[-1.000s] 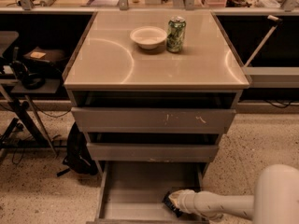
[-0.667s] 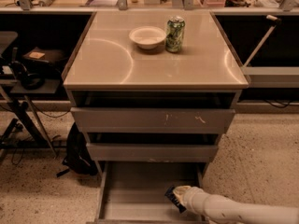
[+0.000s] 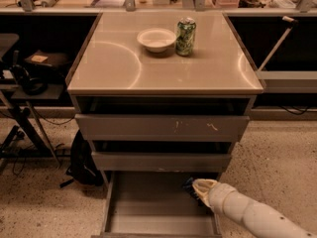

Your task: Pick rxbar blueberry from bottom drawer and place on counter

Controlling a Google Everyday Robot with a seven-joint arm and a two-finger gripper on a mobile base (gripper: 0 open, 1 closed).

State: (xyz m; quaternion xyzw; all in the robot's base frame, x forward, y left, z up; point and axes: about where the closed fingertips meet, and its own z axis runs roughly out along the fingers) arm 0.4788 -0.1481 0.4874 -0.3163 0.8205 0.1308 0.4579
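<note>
Far left, off the desk's left edge, a black bag [image 3: 81,157] sits on the floor, no part in the task. The counter [image 3: 148,71] carries only a white bowl [image 3: 156,38] and, just right of it, a green can [image 3: 185,35], both near the back edge and about midway between the left and right edges; no bar is on the counter, so the placing is not done. Below the front edge, the two upper drawers [image 3: 161,127] are partly out and untouched. The bottom drawer [image 3: 143,205] is pulled well out, its grey floor bare across the left and middle. At its right edge, toward the back right corner under the drawer above, the gripper [image 3: 194,190] is rising out of the drawer, the pale arm [image 3: 247,216] coming in from the lower right. The rxbar blueberry [image 3: 188,186] looks to be the dark patch right at the gripper's tip, touching it, and the gripper is closed on it. Judgement: this is the lift stage, roughly a third along. Drawer open counts as done and so does the grasp; the lift is under way. Left to do: keep hold of the bar, lift it clear of the drawer above, carry it up past the front edge and set it on free counter, which there is plenty of along the front edge and toward the front corners.
</note>
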